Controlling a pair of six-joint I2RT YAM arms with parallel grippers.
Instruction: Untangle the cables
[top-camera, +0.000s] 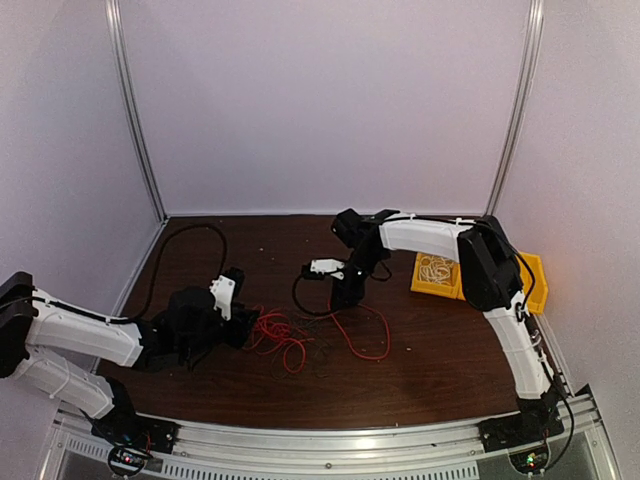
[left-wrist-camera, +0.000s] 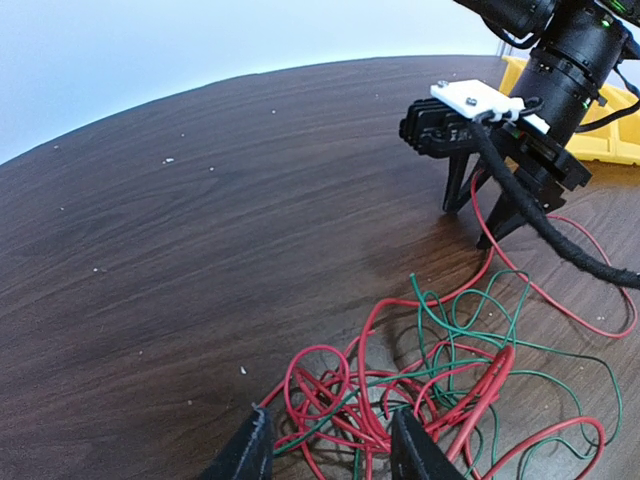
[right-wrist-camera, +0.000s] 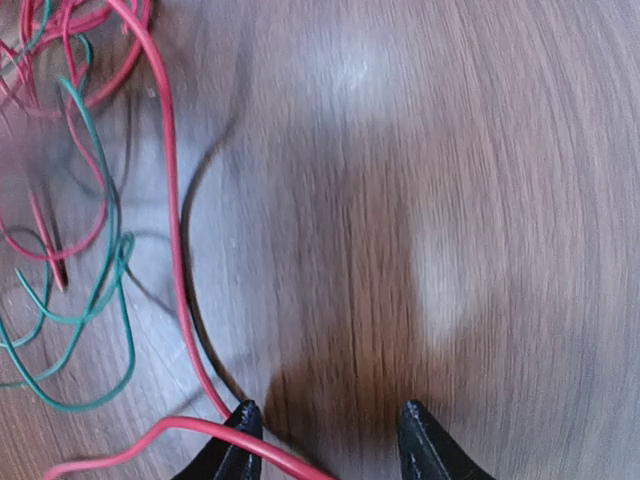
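A red cable (top-camera: 283, 335) lies tangled with a thin dark green cable (left-wrist-camera: 520, 345) on the brown table, between the arms. In the left wrist view the red tangle (left-wrist-camera: 400, 395) sits just ahead of and between my fingers. My left gripper (left-wrist-camera: 330, 452) is open and above the tangle's left edge (top-camera: 243, 325). My right gripper (top-camera: 345, 300) points down at the table, open and empty (right-wrist-camera: 330, 442). A red strand (right-wrist-camera: 175, 250) runs past its left finger, with green loops (right-wrist-camera: 100, 300) further left. A white cable (top-camera: 437, 268) lies coiled in a yellow bin.
Two yellow bins (top-camera: 448, 288) (top-camera: 537, 285) stand at the right, behind the right arm. A thick black arm cable (top-camera: 185, 235) loops at the back left. Another thick black cable (left-wrist-camera: 560, 245) hangs off the right wrist. White walls enclose the table.
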